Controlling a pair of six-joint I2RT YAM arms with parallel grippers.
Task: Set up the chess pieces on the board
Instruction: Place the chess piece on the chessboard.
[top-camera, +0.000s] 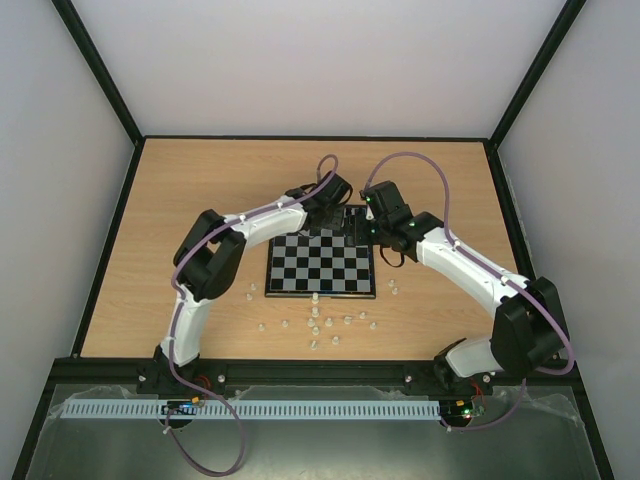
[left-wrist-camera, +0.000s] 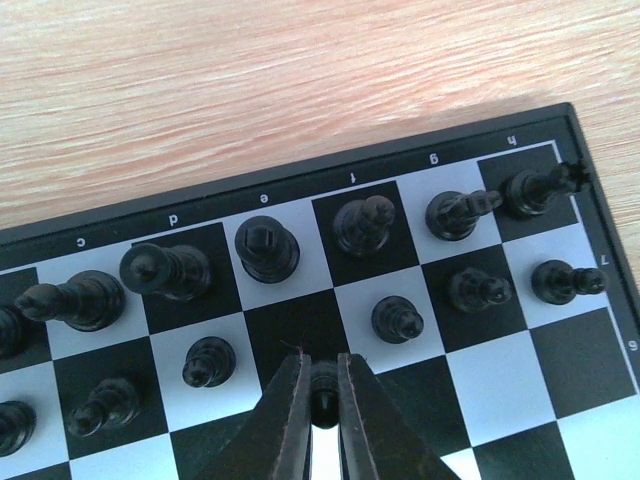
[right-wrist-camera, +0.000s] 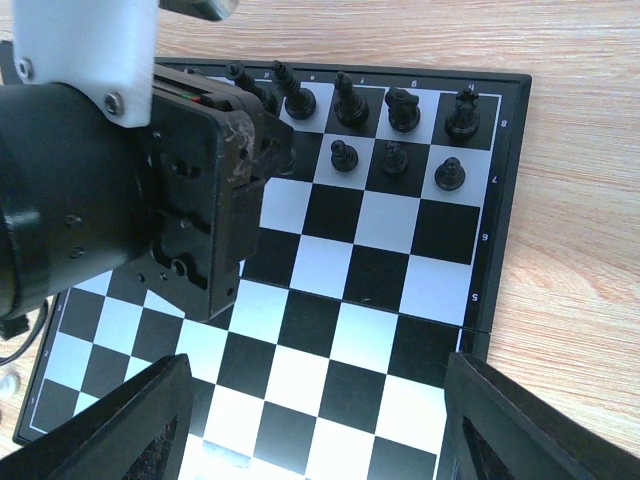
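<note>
Pale walls (top-camera: 300, 60) close in a wooden table (top-camera: 200, 200), with the board (top-camera: 320, 265) lying flat near its middle. Both arms lean in from the near edge and meet over the far side of the board. The left arm (top-camera: 205, 265) rises from its base, bends sharply at the elbow and stretches its white forearm to the right, wrist tipped down over the far rows. Its left claw (left-wrist-camera: 322, 372) is pressed together on a black pawn (left-wrist-camera: 323, 388), the two fingers clamped on either side of it at the near edge of a bare black square in the pawn row; I cannot tell whether the pawn touches the board. The other black pieces (left-wrist-camera: 265, 248) stand upright in two rows along the far edge, a few gaps aside. The right arm (top-camera: 470, 270) folds at its elbow by the right edge of the table and reaches left, wrist angled down just beside the left arm's wrist. Its right claw (right-wrist-camera: 318, 365) is spread wide and holds nothing, hanging over the middle squares. White pieces (top-camera: 315, 325) lie scattered on the table just beside the board's near edge.
</note>
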